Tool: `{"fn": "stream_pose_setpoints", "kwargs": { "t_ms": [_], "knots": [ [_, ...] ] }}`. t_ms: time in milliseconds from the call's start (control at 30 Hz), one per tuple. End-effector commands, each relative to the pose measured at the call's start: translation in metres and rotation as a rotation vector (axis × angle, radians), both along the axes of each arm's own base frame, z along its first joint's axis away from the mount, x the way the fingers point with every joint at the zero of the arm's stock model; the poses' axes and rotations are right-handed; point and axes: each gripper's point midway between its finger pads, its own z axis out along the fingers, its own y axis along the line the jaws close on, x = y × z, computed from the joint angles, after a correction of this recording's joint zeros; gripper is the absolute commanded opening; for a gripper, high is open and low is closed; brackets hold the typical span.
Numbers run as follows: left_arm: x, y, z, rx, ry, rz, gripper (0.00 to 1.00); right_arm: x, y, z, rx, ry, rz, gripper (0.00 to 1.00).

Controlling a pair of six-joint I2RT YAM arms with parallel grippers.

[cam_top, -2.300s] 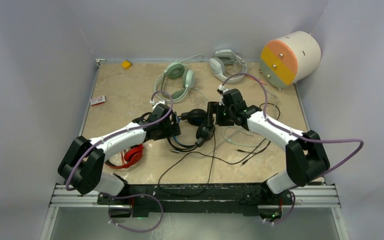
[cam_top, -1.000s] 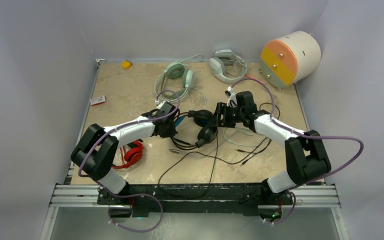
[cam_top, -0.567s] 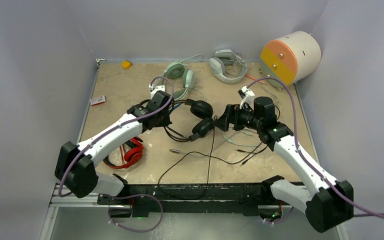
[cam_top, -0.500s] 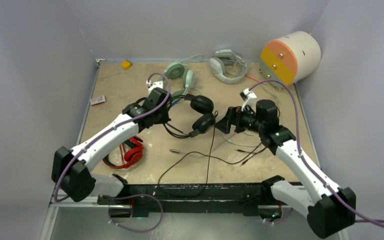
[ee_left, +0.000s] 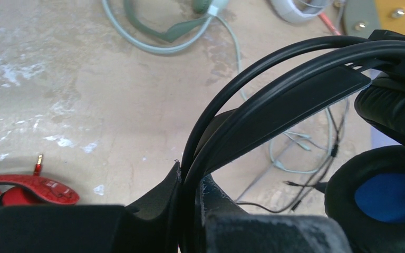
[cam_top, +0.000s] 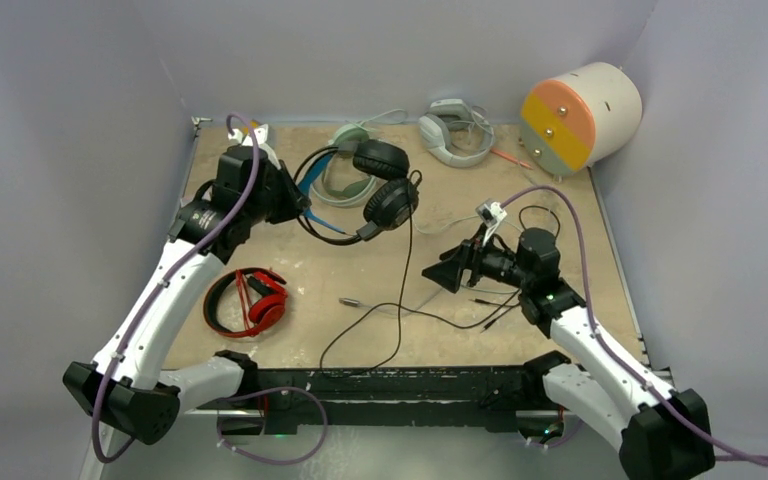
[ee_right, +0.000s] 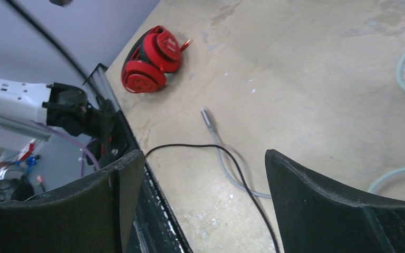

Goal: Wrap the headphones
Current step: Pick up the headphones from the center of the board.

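Observation:
My left gripper [cam_top: 298, 205] is raised over the back left of the table, shut on the headband of the black headphones [cam_top: 381, 158]. In the left wrist view the band [ee_left: 295, 89] runs between my fingertips [ee_left: 192, 176], with a blue ear cup [ee_left: 390, 197] at the right. Their black cable [cam_top: 407, 260] hangs down to the table. My right gripper [cam_top: 432, 275] stands open near the table's middle right, holding nothing, above a black cable [ee_right: 232, 163]. The red-and-black headphones [cam_top: 250, 303] lie near the front left. The mint headphones [cam_top: 340, 190] lie partly hidden behind the black pair.
A grey-white headset [cam_top: 452, 130] with its cable bundled lies at the back. A white cylinder with an orange and green face [cam_top: 580, 115] sits at the back right corner. Loose cables and a grey plug [ee_right: 206, 116] cross the front middle.
My left arm has lifted the black headphones up and toward the back left. My right gripper has opened wider and drawn back from the ear cup toward the front right.

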Motion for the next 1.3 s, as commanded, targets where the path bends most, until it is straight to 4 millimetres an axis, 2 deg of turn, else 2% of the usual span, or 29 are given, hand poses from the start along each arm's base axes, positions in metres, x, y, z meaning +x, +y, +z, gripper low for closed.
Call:
{"fn": "stream_pose_setpoints", "kwargs": {
  "t_ms": [0,133,233,567,967,1033,1100,1233,1267],
  "knots": [
    [0.003,-0.027,0.055,-0.154,-0.096,-0.108,0.0,-0.015,0.027,0.024,0.105,-0.1,0.16,0.85],
    [0.01,-0.028,0.061,-0.18,-0.1,-0.09,0.0,-0.03,0.052,0.021,0.077,-0.137,0.225,0.85],
    [0.013,-0.031,0.063,-0.202,-0.104,-0.084,0.0,-0.039,0.064,0.024,0.109,-0.152,0.271,0.82],
    [0.018,-0.036,0.059,-0.249,-0.092,-0.075,0.0,-0.054,0.07,0.039,0.169,-0.197,0.315,0.77],
    [0.023,-0.042,0.045,-0.298,-0.09,-0.064,0.0,-0.052,0.077,0.063,0.253,-0.199,0.302,0.7],
    [0.024,-0.042,0.042,-0.308,-0.093,-0.059,0.0,-0.05,0.081,0.065,0.257,-0.187,0.304,0.63],
    [0.025,-0.043,0.038,-0.321,-0.089,-0.05,0.0,-0.048,0.086,0.065,0.25,-0.169,0.298,0.49],
    [0.028,-0.037,0.025,-0.338,-0.081,0.014,0.0,-0.044,0.1,0.065,0.24,-0.145,0.257,0.32],
    [0.03,-0.033,0.022,-0.341,-0.086,0.042,0.0,-0.044,0.105,0.063,0.233,-0.133,0.245,0.25]
  ]
}}
